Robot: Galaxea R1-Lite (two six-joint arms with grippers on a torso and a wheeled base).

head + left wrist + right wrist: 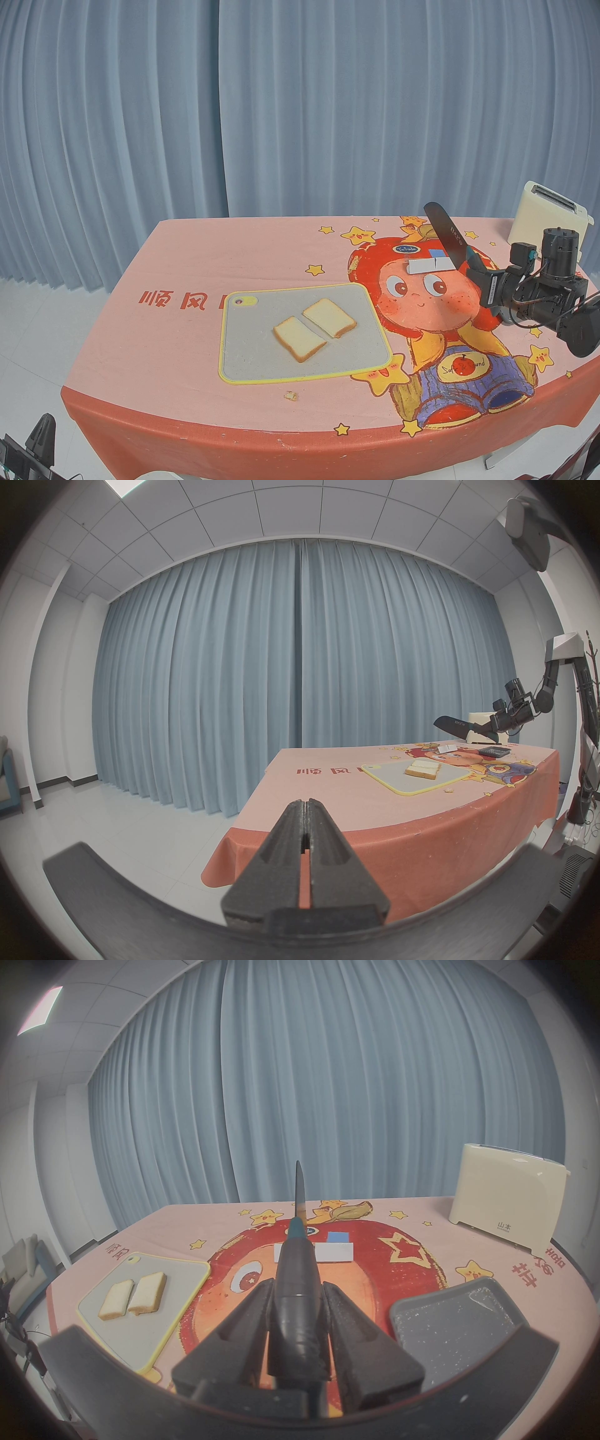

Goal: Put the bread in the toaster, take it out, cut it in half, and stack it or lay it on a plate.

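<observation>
Two bread halves (299, 338) (329, 317) lie side by side on the grey, yellow-rimmed cutting board (250, 350), a narrow gap between them. My right gripper (484, 275) hangs above the table's right side, well right of the board, shut on the handle of a black knife (447, 234) whose blade points up and away. The right wrist view has the knife handle (299, 1310) clamped between the fingers, with the bread halves (147, 1291) off to one side. My left gripper (305, 811) is shut on nothing, low and off the table's left end.
A cream toaster (550, 215) stands at the far right corner. A dark grey tray (459, 1322) lies near the right edge, below the right arm. A small white and blue block (431, 264) rests mid-table. A crumb (290, 395) lies in front of the board.
</observation>
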